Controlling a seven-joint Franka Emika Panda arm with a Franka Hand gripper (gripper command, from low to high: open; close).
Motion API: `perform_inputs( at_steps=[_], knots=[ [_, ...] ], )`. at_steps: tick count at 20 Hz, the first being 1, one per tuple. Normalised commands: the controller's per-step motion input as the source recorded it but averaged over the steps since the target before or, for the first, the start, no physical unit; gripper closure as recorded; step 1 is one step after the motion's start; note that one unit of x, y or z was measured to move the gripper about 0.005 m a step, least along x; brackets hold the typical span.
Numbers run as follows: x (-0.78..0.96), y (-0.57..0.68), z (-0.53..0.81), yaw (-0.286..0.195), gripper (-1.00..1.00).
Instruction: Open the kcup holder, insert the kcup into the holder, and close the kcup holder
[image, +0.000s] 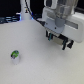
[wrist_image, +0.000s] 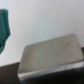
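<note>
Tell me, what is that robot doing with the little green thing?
Nothing yet. The little cup with the green top is sitting by itself on the white table, toward the exterior view's left. The robot's hand hangs above the table on the exterior view's right, well away from the cup and not holding anything that I can see. The pictures are blurry, but the hand looks open. The wrist view shows a grey, boxy block close by.

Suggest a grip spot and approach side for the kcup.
Grip the kcup across its white side wall just under the green top, coming from above. It seems to stand upright and alone on the white table, sides clear. The gripper hovers well toward the exterior view's right.
</note>
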Motion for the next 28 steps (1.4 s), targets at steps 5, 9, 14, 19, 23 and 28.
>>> perform_inputs(
  at_steps=[5, 9, 14, 19, 23, 28],
  knots=[
    [0.02, -0.55, 0.27, -0.25, -1.0],
    [0.01, -0.47, 0.2, -0.283, -1.0],
    [-0.01, -0.45, 0.12, -0.288, -1.0],
    [-0.07, -0.48, 0.07, -0.277, -1.0],
    [-0.12, -0.48, 0.05, -0.272, -1.0],
    [-0.26, -0.5, 0.01, -0.257, -1.0]
  ],
)
